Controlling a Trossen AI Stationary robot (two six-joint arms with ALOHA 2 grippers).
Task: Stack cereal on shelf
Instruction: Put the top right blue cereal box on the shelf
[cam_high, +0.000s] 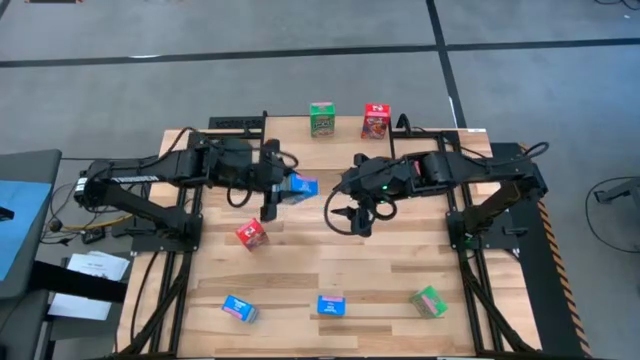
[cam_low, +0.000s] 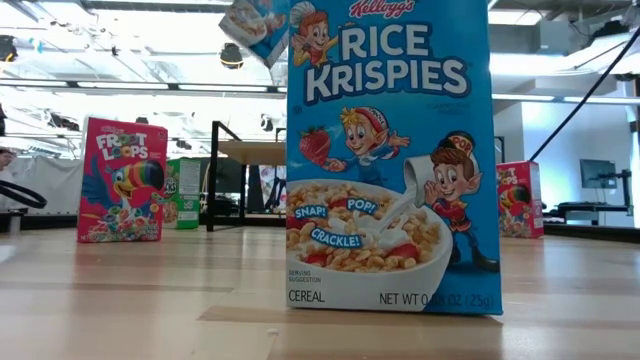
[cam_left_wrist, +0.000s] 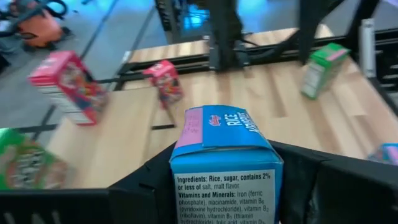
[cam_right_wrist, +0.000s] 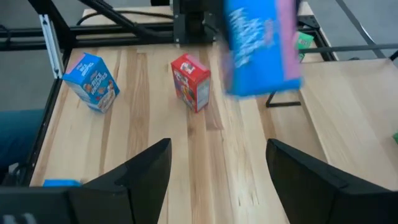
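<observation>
My left gripper (cam_high: 283, 187) is shut on a blue Rice Krispies cereal box (cam_left_wrist: 224, 168), which it holds in the air over the middle of the table; the low view shows this box (cam_low: 255, 25) tilted, high up. My right gripper (cam_right_wrist: 217, 180) stands open just to the right of it (cam_high: 352, 218), with nothing between its fingers. The shelf (cam_low: 255, 150), a light board on black legs, shows far back in the low view. A red box (cam_high: 252, 233) stands on the table below my left gripper. My left gripper pinches the blue box between its two fingers (cam_left_wrist: 140, 183), on the two faces either side of the ingredients panel (cam_left_wrist: 224, 186). The fingers come nearly level from the table's left, slanting a little down. The box is lifted clear of the table, and its free part reaches out beyond the fingertips.
A green box (cam_high: 322, 118) and a red box (cam_high: 376, 120) stand at the far edge. Near the front edge are two blue boxes (cam_high: 238, 308) (cam_high: 331, 305) and a green one (cam_high: 428, 300). The table's middle strip is bare wood but for a red box left of centre.
</observation>
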